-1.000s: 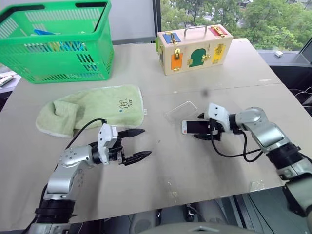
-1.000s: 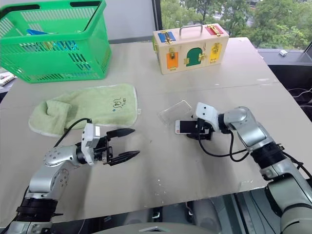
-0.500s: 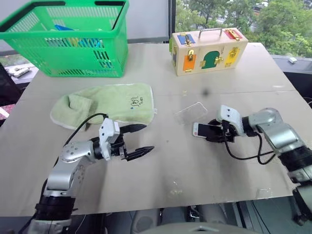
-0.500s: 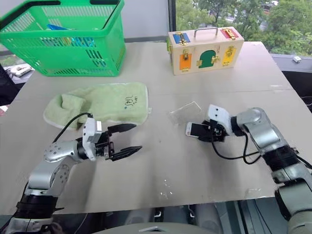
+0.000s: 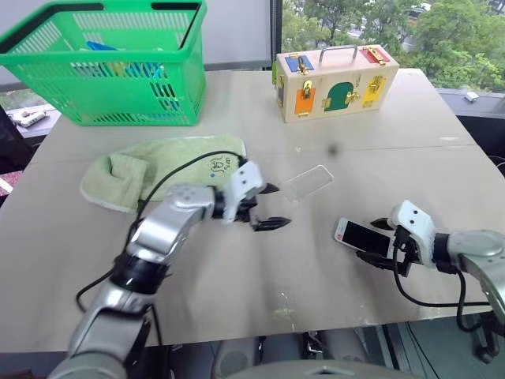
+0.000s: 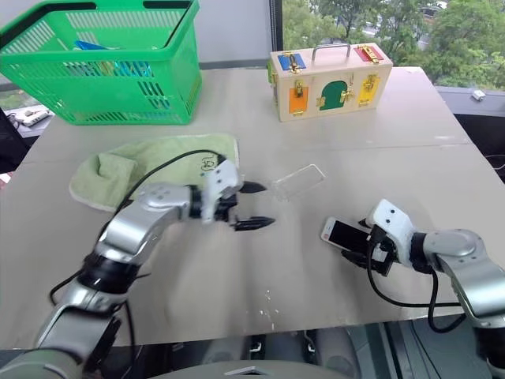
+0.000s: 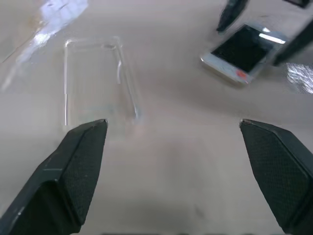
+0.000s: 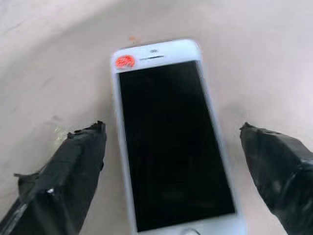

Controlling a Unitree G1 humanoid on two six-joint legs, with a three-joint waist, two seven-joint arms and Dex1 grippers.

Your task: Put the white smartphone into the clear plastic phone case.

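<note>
Reaching: left gripper (image 5: 267, 207) has swung across the bench (image 5: 237, 268) from near the towel's lower edge to just beside the case (image 5: 307, 181) — fingers spread wide, empty.
Retreating: right gripper (image 5: 384, 243) has drawn back toward the bench's near right side, and the phone (image 5: 361, 237) has come with it, well apart from the case now; its fingers stand wide either side of the phone, which lies flat, screen up, apparently unclamped.
Meaning: probably the left goes to steady or lift the case first — insertion not yet begun.
Count: one phone, one case, one green towel (image 5: 170, 167), one green basket (image 5: 110, 63), one wooden latch box (image 5: 335, 81), two grippers.
</note>
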